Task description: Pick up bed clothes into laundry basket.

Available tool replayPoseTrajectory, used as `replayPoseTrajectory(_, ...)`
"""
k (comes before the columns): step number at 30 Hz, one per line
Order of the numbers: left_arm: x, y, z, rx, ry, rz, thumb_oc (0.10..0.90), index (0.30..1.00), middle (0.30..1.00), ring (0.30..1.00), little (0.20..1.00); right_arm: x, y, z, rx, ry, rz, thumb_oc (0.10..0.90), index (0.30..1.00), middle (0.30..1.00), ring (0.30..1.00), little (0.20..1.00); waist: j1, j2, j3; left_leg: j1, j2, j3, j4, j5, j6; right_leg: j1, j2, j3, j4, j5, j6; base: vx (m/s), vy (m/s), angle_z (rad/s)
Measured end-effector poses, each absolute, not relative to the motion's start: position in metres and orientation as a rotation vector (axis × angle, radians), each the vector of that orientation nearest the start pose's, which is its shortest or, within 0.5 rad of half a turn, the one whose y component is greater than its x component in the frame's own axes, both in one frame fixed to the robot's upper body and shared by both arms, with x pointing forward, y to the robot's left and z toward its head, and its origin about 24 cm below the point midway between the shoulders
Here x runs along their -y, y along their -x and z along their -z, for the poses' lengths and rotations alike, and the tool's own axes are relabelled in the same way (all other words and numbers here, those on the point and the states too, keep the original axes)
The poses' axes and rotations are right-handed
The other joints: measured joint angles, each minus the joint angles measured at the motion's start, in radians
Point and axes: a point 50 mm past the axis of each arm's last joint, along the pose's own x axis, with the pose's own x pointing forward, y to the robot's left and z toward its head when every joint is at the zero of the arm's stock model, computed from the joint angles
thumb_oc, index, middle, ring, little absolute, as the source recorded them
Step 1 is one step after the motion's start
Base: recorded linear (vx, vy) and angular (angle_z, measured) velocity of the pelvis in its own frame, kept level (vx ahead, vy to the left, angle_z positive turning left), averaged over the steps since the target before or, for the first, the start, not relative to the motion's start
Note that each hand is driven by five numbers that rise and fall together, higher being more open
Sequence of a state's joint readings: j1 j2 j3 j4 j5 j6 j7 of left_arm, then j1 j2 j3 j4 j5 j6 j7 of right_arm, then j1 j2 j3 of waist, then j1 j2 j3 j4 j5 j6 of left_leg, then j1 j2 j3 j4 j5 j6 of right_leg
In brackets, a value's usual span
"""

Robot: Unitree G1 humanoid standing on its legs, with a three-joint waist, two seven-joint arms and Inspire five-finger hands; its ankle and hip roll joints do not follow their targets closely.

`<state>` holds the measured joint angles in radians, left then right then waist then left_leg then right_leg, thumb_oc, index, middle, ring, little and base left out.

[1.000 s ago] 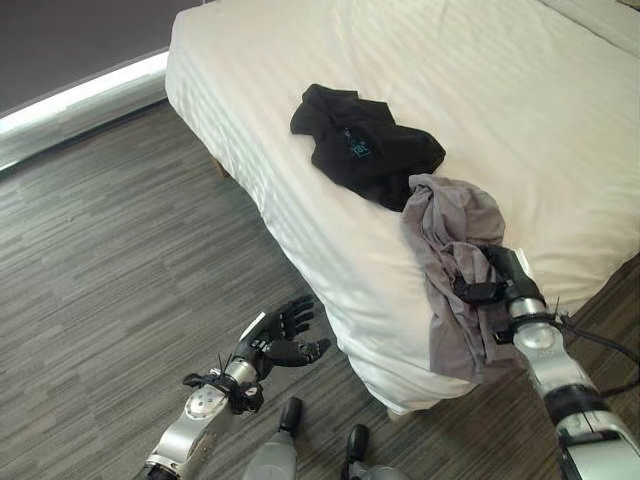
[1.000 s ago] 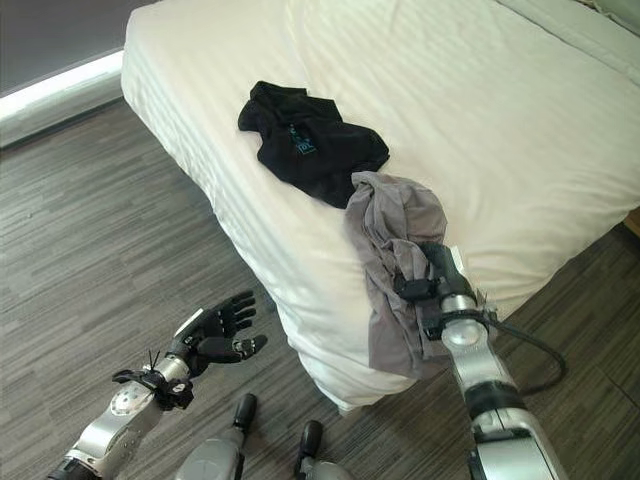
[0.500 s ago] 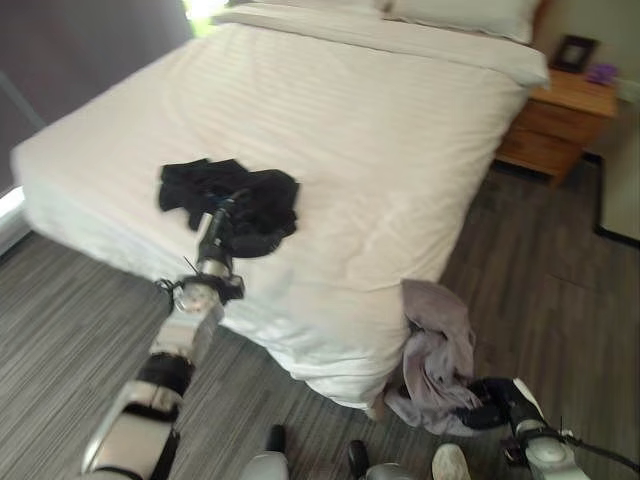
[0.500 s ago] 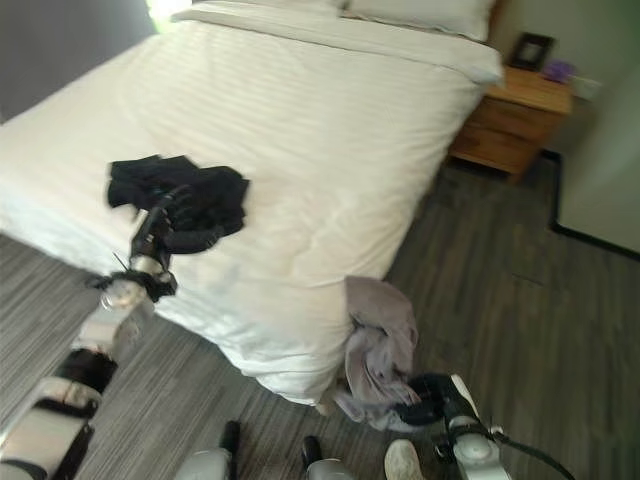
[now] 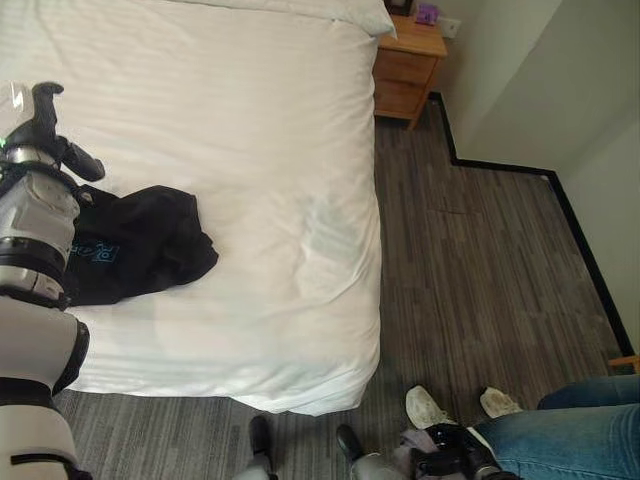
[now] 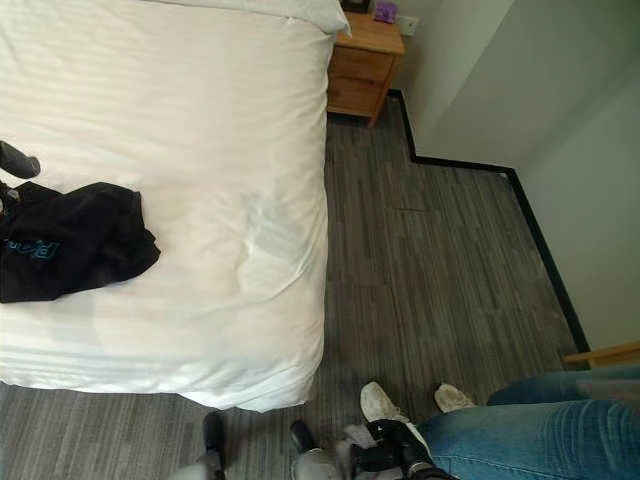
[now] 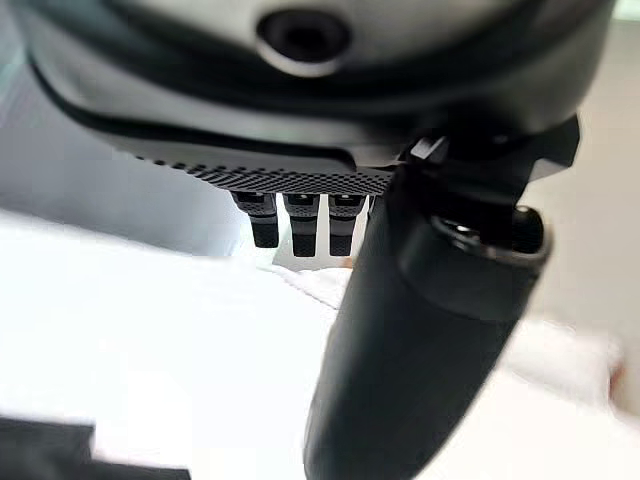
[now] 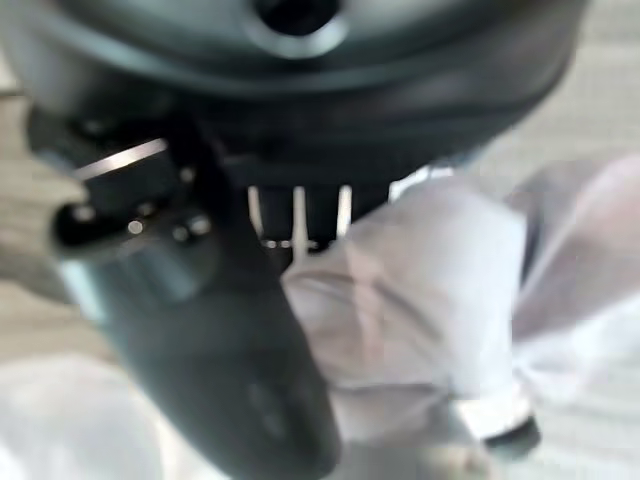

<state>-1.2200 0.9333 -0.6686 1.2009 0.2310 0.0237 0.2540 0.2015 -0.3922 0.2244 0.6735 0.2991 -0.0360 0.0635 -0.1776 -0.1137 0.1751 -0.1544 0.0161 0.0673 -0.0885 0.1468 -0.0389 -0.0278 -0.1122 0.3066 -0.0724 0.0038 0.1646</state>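
A wide bed (image 5: 250, 150) with a white cover fills the upper left of the frame in the head views, and a black garment (image 5: 135, 245) with a small blue print lies crumpled on it near the left edge, towards the bed's lower side. The left hand (image 5: 45, 135) is raised at the far left of the frame, above the bed and just above the black garment, not touching it as far as can be seen; in the left wrist view its fingers (image 7: 300, 220) stand straight in a row with the thumb well apart from them, and nothing lies between them. At the bottom of the frame, right of centre, the right hand (image 5: 450, 465) sits low over the grey wood-patterned floor (image 5: 470, 260), and a grey garment (image 8: 420, 290) is bunched against it; in the right wrist view the pale grey cloth lies folded between the thumb and the fingers, which pinch it. A person's leg in blue jeans (image 5: 560, 435) comes in from the lower right corner, with two white shoes (image 5: 430, 405) on the floor just beside the right hand. A wooden nightstand (image 5: 408, 60) stands at the top of the frame, touching the bed's upper right corner and close to the grey wall (image 5: 530, 80).
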Motion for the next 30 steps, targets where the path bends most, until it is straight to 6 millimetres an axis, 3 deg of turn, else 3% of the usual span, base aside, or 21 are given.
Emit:
replayPoseTrajectory(4, -0.347, -0.374, -0.252, -0.067, -1.404, -0.565, 0.800, 0.900, 0.900, 0.900, 0.900, 0.243, -0.139, 0.113, -0.825, 0.132, -0.004, 0.400, 0.300, 0.300, 0.300, 0.300, -0.002, -0.035, 0.005, -0.044, 0.013, -0.014, 0.000, 0.010, -0.019, -0.039, 0.013, -0.008, -0.001, -0.006, 0.000, -0.05, 0.016, 0.06)
replayPoseTrajectory(8, -0.329, -0.382, -0.248, -0.038, -1.485, -0.498, 0.800, 0.900, 0.900, 0.900, 0.900, 0.243, -0.143, 0.110, -0.802, 0.135, 0.001, 0.400, 0.300, 0.300, 0.300, 0.300, 0.002, -0.070, 0.011, -0.076, 0.023, -0.043, 0.001, 0.027, -0.022, -0.058, 0.031, -0.039, -0.002, -0.005, 0.000, -0.02, -0.021, 0.17)
replayPoseTrajectory(15, -0.297, -0.394, -0.249, 0.012, -1.767, -0.362, 0.800, 0.900, 0.900, 0.900, 0.900, 0.243, -0.151, 0.107, -0.774, 0.140, 0.000, 0.400, 0.300, 0.300, 0.300, 0.300, 0.043, -0.058, 0.020, -0.088, 0.020, -0.081, 0.001, 0.030, -0.022, -0.045, 0.032, -0.086, -0.013, -0.005, 0.000, 0.00, -0.016, 0.17)
replayPoseTrajectory(21, -0.303, -0.394, -0.243, -0.110, -1.782, -0.303, 0.800, 0.900, 0.900, 0.900, 0.900, 0.242, -0.158, 0.104, -0.752, 0.143, -0.009, 0.400, 0.300, 0.300, 0.300, 0.300, 0.078, -0.043, 0.061, -0.091, 0.017, -0.105, 0.001, 0.031, -0.025, -0.033, 0.033, -0.108, -0.016, -0.012, -0.011, -0.01, 0.004, 0.11)
replayPoseTrajectory(25, -0.317, -0.390, -0.231, -0.229, -1.804, -0.286, 0.800, 0.900, 0.900, 0.900, 0.900, 0.239, -0.161, 0.104, -0.748, 0.147, -0.028, 0.400, 0.300, 0.300, 0.300, 0.300, 0.080, -0.046, 0.072, -0.091, 0.016, -0.105, 0.001, 0.032, -0.026, -0.034, 0.033, -0.108, -0.016, -0.012, -0.011, 0.00, 0.000, 0.00)
replayPoseTrajectory(30, -0.315, -0.391, -0.226, -0.227, -1.792, -0.263, 0.800, 0.900, 0.900, 0.900, 0.900, 0.236, -0.162, 0.104, -0.749, 0.154, -0.048, 0.400, 0.300, 0.300, 0.300, 0.300, 0.080, -0.046, 0.073, -0.092, 0.016, -0.105, 0.001, 0.032, -0.026, -0.034, 0.032, -0.109, -0.016, -0.012, -0.011, -0.03, 0.003, 0.00)
